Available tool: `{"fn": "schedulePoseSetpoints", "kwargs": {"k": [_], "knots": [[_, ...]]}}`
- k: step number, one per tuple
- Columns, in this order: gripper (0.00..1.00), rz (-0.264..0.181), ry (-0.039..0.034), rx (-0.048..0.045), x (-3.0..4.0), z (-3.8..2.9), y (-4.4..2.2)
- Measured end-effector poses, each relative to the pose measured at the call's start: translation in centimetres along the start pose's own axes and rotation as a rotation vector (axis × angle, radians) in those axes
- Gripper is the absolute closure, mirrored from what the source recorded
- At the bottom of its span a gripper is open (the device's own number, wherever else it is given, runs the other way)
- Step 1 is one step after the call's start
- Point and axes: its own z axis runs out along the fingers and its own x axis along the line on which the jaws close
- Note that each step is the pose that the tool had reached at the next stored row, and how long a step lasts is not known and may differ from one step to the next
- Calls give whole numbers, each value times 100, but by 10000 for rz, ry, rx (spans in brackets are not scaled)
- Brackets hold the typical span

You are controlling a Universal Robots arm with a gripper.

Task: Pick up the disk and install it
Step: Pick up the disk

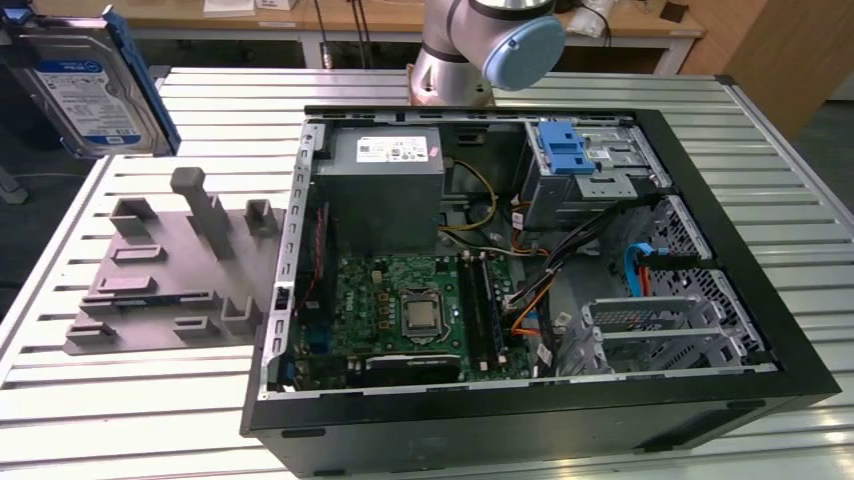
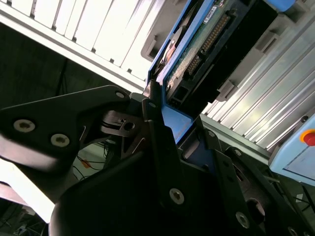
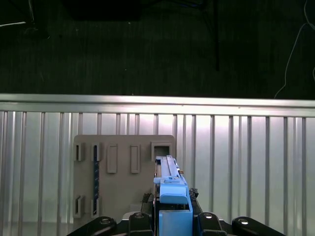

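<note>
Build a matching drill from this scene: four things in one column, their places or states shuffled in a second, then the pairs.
1 disk
2 grey plate
3 computer case
4 blue latch

A on the drive cage inside the case
B clamped in the gripper, off the table
C flat on the table beside the case
D open, circuit board showing

Pairs: 1-B, 2-C, 3-D, 4-A

Exterior view, ten o'clock: disk (image 1: 83, 90) is running off the frame, upper end and left side being cropped. Twelve o'clock: arm (image 1: 483, 45) is being cut above its blue-capped joint. Six o'clock: computer case (image 1: 534, 440) front edge is just inside the frame. In both wrist views the gripper (image 3: 174, 211) (image 2: 174, 123) is clamping and covering the disk's near end, its own body being cropped.
</note>
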Motion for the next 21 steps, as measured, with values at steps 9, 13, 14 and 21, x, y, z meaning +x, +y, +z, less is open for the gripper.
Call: {"fn": "schedulePoseSetpoints", "kwargs": {"k": [9, 13, 14, 21], "knots": [[64, -3, -86, 1, 0, -18, 0], [64, -2, -93, 2, 0, -28, 0], [64, -2, -94, 2, 0, -30, 1], [64, -3, -107, 1, -1, -45, 1]]}}
